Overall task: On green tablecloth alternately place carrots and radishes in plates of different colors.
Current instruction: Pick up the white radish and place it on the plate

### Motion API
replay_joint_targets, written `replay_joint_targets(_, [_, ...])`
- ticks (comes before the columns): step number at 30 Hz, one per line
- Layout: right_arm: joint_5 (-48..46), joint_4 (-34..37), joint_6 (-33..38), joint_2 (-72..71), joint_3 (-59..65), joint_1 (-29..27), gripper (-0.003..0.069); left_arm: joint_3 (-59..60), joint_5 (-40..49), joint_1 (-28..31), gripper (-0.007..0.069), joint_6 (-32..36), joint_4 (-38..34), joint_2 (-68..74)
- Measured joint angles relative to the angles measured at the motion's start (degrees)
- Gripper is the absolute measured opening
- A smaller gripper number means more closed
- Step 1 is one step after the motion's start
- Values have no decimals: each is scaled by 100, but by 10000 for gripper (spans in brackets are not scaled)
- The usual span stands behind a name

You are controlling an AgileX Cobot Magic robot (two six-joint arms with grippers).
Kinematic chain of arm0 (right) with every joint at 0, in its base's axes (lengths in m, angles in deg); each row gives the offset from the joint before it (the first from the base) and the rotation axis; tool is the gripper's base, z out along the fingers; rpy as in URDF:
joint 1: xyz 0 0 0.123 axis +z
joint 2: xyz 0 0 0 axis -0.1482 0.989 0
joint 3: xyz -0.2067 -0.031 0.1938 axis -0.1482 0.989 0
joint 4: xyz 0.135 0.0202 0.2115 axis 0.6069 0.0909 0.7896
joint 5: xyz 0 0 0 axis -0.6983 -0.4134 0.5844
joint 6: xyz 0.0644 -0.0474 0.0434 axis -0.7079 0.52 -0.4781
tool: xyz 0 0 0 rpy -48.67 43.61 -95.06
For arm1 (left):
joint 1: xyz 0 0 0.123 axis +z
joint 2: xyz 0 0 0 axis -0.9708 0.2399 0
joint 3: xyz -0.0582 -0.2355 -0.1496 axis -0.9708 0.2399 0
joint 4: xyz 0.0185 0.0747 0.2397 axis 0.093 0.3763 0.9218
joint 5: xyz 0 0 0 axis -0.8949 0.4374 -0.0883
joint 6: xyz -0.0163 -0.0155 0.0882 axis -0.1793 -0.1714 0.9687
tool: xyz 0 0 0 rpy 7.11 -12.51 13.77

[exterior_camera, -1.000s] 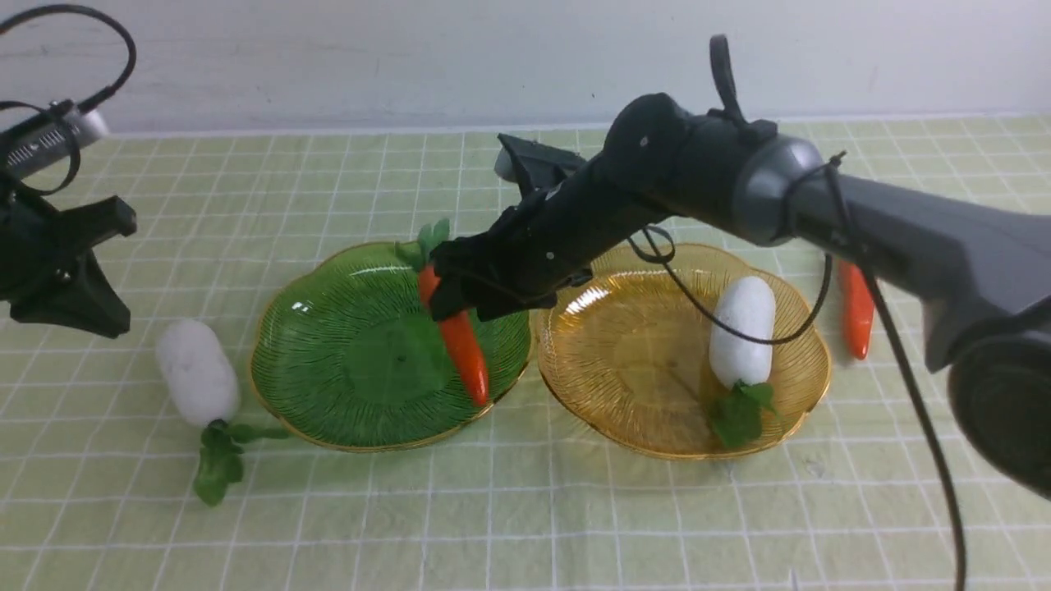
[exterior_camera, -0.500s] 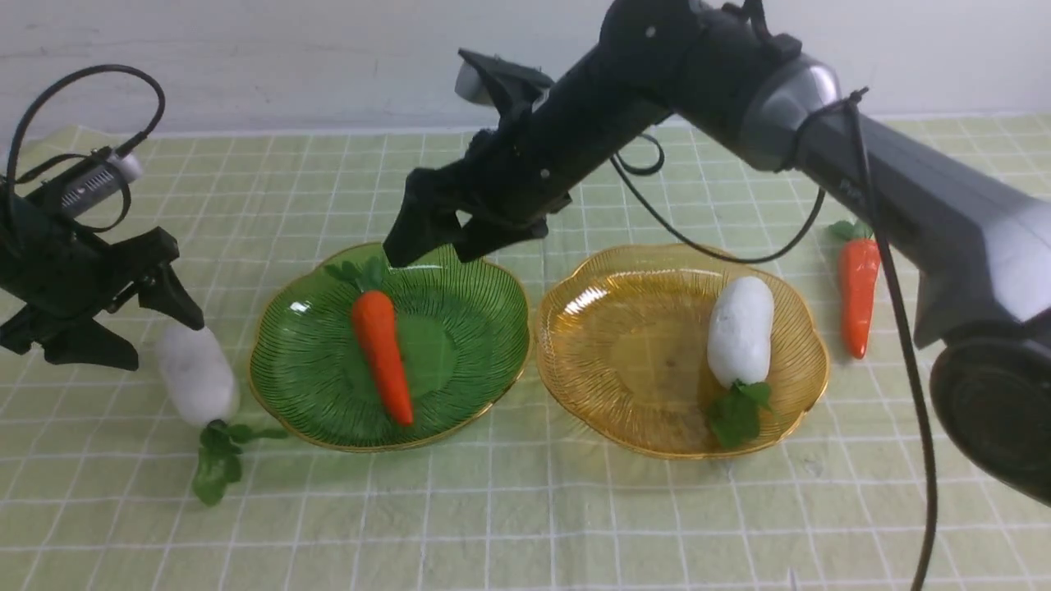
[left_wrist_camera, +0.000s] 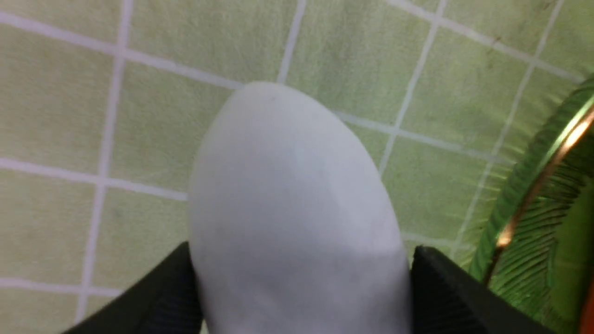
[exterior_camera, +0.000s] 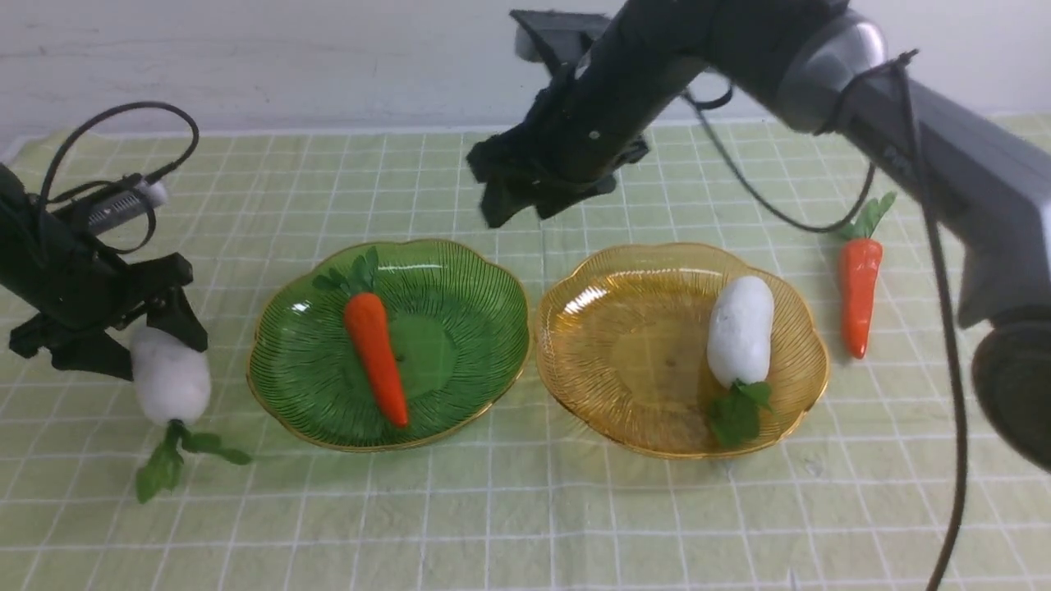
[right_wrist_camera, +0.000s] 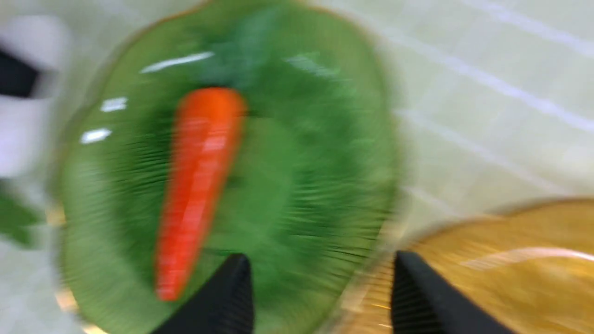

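On the green tablecloth [exterior_camera: 525,509] stand a green plate [exterior_camera: 484,287] and an amber plate [exterior_camera: 624,345]. One carrot [exterior_camera: 376,357] lies in the green plate, also blurred in the right wrist view [right_wrist_camera: 195,185]. A radish [exterior_camera: 741,328] lies in the amber plate. A second carrot [exterior_camera: 858,295] rests on the cloth, right of the amber plate. My left gripper [exterior_camera: 152,353] is shut on the other radish [exterior_camera: 168,379] left of the green plate, leaves hanging down; both fingers press its sides [left_wrist_camera: 297,208]. My right gripper [exterior_camera: 519,212] hovers open and empty behind the plates.
A pale wall runs along the cloth's far edge. The right arm [exterior_camera: 821,74] and its cable span the air above the amber plate. The green plate's rim [left_wrist_camera: 533,185] sits close beside the left gripper.
The right gripper released the carrot into the green plate, then rose and drew back to the right. The left gripper came down and closed on the radish, which shifted left and tipped up.
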Motion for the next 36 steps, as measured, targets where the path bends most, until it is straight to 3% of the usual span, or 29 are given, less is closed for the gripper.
replay_joint_targets(4, [0, -634, -100, -806, 615, -536, 146, -575, 459, -203, 499, 227, -225, -576])
replay_joint_targets(7, [0, -794, -90, -1253, 1138, -1167, 27, -1079, 780, -774, 499, 528, -733, -877])
replay_joint_targets(12, [5, -869, -303, -1307, 1701, -2312, -9, -1738, 784, -2299, 499, 612, -1329, -778])
replay_joint_targets(19, [27, -553, -125, -703, 1876, -3036, 64, -1941, -223, -4085, 499, 668, -1376, 244])
replay_joint_targets(24, [52, -441, -3, -221, 1883, -3080, 185, -1941, -908, -4455, 499, 704, -1403, 797])
replay_joint_targets(25, [68, -436, 2, 7, 1883, -3080, 276, -1941, -1089, -4494, 499, 704, -1408, 921])
replay_joint_targets(27, [76, -436, -27, 193, 1883, -3080, 352, -1941, -1273, -4507, 504, 704, -1408, 1092])
replay_joint_targets(31, [147, -363, -70, 502, 1883, -3080, 469, -1941, -1323, -4507, 610, 704, -1319, 1218])
replay_joint_targets(34, [270, -281, -70, 609, 1883, -3073, 450, -1998, -1257, -4474, 653, 555, -1151, 1212])
replay_joint_targets(35, [312, -247, -70, 625, 1883, -3067, 421, -2036, -1199, -4458, 654, 432, -1082, 1206])
replay_joint_targets(36, [374, -188, -64, 624, 1883, -3053, 345, -2142, -968, -4396, 631, 141, -879, 1165])
